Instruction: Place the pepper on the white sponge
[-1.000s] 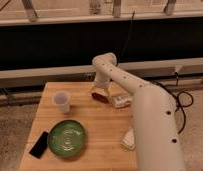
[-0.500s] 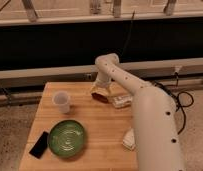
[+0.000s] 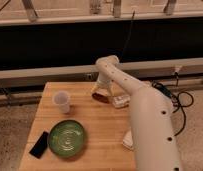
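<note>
1. Camera view: the white arm [image 3: 145,115] reaches from the lower right across a wooden table [image 3: 95,115] and covers much of the table's right side.
2. The gripper [image 3: 100,94] hangs at the far middle of the table, its fingers pointing down. They are small and partly masked by the wrist, but they are open.
3. The pepper [image 3: 99,97], a dark red-brown sliver, shows right at the gripper's tip, just above or on the tabletop; whether it is gripped or merely touched cannot be made out.
4. The white sponge [image 3: 120,101] lies just right of the pepper, close against the arm, which hides part of it.
5. A translucent cup [image 3: 62,102] stands upright on the left side of the table.
6. A green bowl [image 3: 67,138] sits near the front left, with a dark flat phone-like thing [image 3: 39,144] just beside it at the left edge.
7. A pale object [image 3: 128,140] at the front right is mostly hidden behind the arm and cannot be identified.
</note>
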Available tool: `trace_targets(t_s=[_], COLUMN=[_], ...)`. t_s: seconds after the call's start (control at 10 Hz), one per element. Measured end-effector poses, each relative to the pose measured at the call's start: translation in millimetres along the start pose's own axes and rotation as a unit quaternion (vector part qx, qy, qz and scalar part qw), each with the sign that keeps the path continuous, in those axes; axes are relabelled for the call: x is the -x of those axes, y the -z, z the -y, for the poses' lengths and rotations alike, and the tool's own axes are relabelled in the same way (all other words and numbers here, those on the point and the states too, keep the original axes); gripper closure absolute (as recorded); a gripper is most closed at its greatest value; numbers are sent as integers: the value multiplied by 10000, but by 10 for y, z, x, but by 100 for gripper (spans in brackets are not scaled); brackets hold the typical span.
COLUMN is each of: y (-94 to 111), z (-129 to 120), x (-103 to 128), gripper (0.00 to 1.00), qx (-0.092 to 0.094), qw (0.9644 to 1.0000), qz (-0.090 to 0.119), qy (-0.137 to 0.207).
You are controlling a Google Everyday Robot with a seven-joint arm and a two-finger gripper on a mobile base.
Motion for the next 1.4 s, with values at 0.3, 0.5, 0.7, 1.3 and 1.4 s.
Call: trace_targets(t_s=[0.3, 0.5, 0.7, 1.3, 1.4], y=[-64, -114, -147, -89, -60], z=[21, 19, 46, 69, 83], x=[54, 108, 141, 254, 264], gripper=[20, 30, 49, 100, 100], qx=[97, 227, 329, 442, 416], qw=[9998, 9992, 9985, 9971, 9971], qz=[100, 149, 176, 177, 157], qy=[168, 301, 397, 597, 623])
